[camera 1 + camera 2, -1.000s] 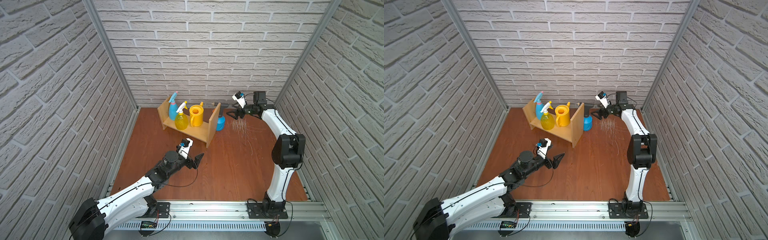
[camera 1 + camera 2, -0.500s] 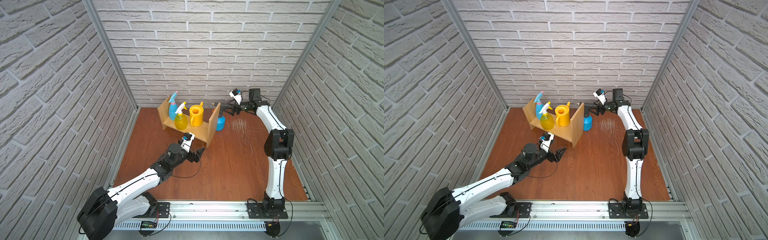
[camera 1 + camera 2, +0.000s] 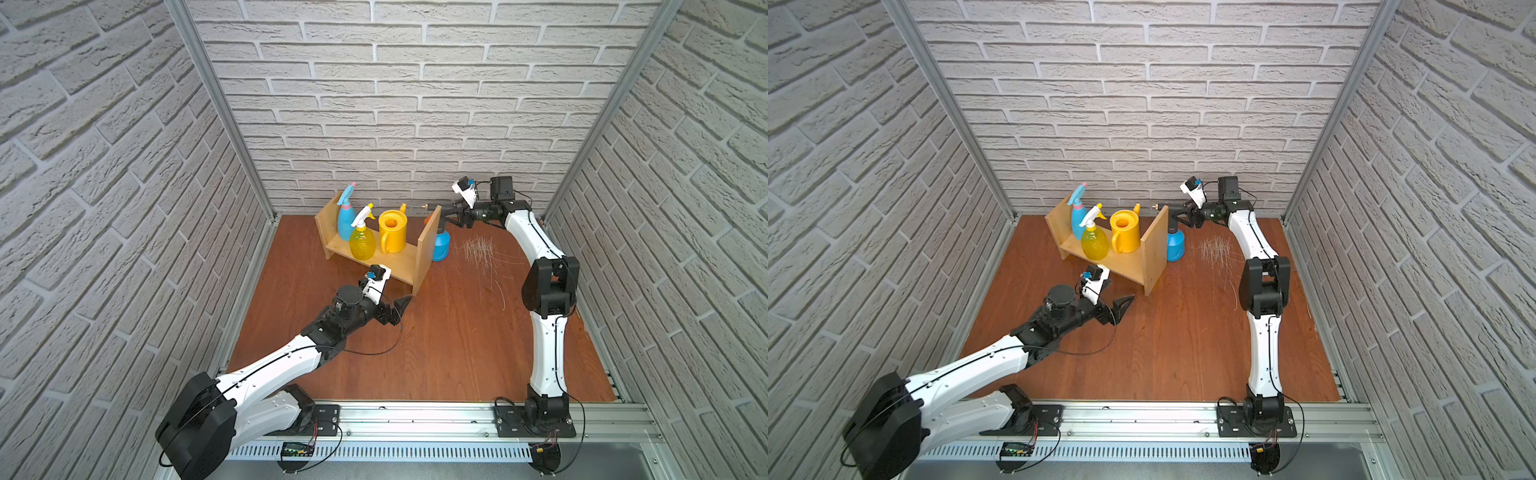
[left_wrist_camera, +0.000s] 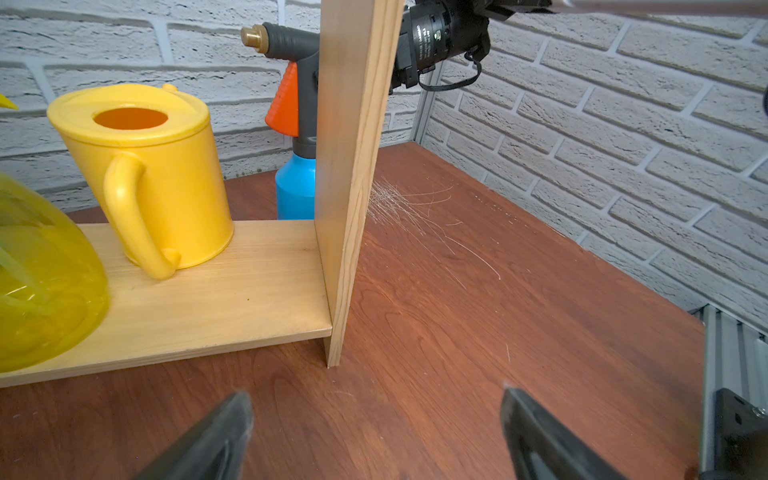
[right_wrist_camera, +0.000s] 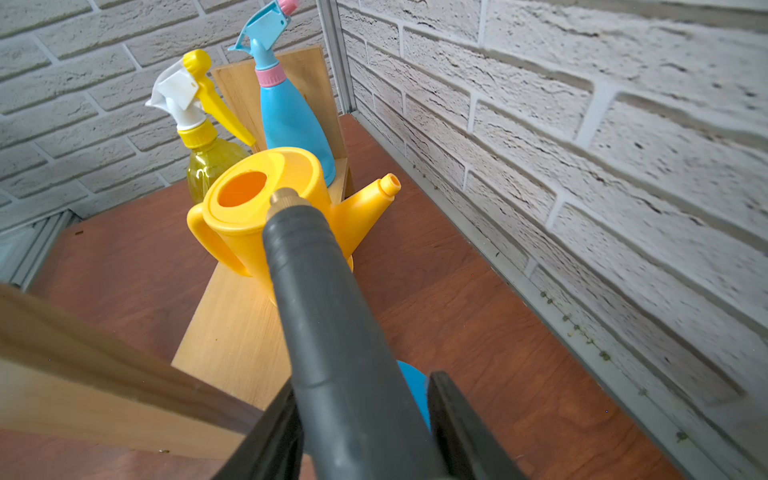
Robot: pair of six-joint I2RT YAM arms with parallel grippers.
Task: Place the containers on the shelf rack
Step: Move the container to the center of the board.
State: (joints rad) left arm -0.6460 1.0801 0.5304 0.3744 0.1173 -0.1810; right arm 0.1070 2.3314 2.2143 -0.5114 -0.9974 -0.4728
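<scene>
Three of the four containers are already stood on the board of the light wooden H-shaped shelf rack (image 3: 428, 245), which is set near the far edge of the brown wooden worktop (image 3: 457, 353). The light-blue plastic spray bottle (image 3: 345, 220) is beside the end panel nearer the left edge, the translucent yellow spray bottle with the white trigger (image 3: 362, 243) is just in front of it, and the opaque yellow plastic watering can (image 3: 392, 232) is next along, with free board left beyond it. The fourth, the blue plastic pump sprayer with the grey handle (image 3: 440, 245), is left upright on the worktop, just outside the end panel nearer the right edge. Over the last second the right gripper (image 5: 361, 390) has been brought in onto that handle and its jaws have been drawn in markedly. In the right wrist view the handle is flanked by both fingers, but a sliver of blue body is still shown beside one, so a finished grip cannot be confirmed. The left gripper (image 4: 374, 399) has been eased toward the rack's near end, spread wide and empty over bare worktop. The last pick is thus judged to be under way. A lift over the end panel onto the free board is what remains.
</scene>
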